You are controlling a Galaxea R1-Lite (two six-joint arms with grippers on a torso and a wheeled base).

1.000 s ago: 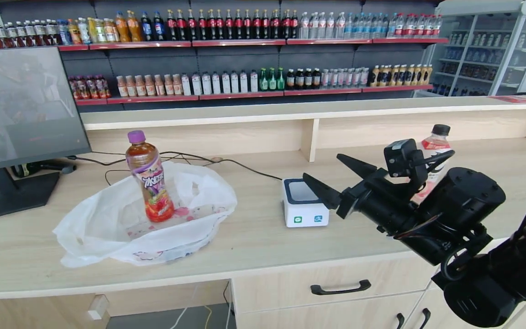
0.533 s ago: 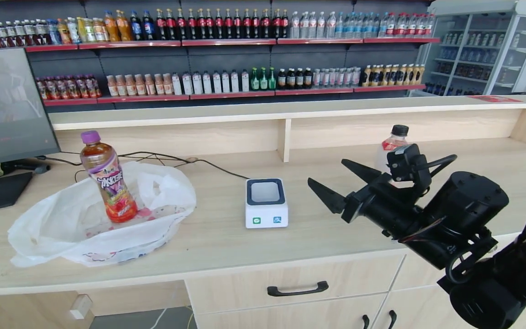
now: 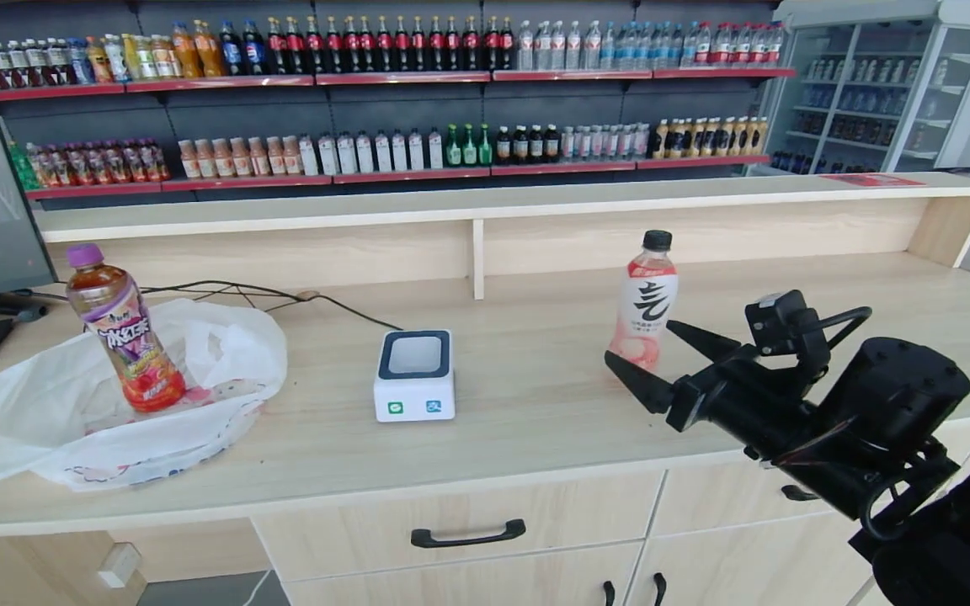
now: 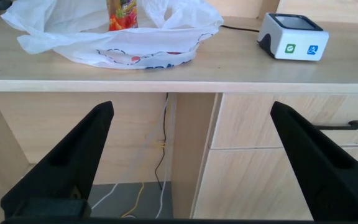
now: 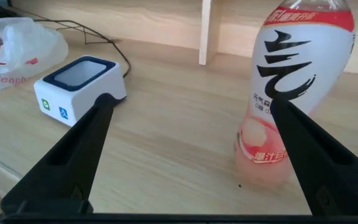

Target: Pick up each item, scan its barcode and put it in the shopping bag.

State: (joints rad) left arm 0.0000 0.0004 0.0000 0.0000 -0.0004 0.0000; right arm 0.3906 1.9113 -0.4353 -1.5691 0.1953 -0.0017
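The left claw (image 4: 191, 106) hangs released below the tabletop (image 3: 535, 404) edge. Far left of the right claw (image 3: 638, 341), a tea bottle (image 3: 119, 332) stands in the shopping bag (image 3: 47, 421). The scanner (image 3: 414, 374) sits nearer. The pink bottle (image 3: 647, 295) stands upright just ahead of the right claw's spread, released fingers. Drink shelves (image 3: 401, 80) line the back wall.

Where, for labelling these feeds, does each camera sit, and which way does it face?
Head: high, looking down at counter, shopping bag, scanner, pink bottle; right jaws open.
Left wrist: before the counter front, facing drawers; left jaws open.
Right wrist: low over the counter, facing the pink bottle; right jaws open.
All three share the scanner.
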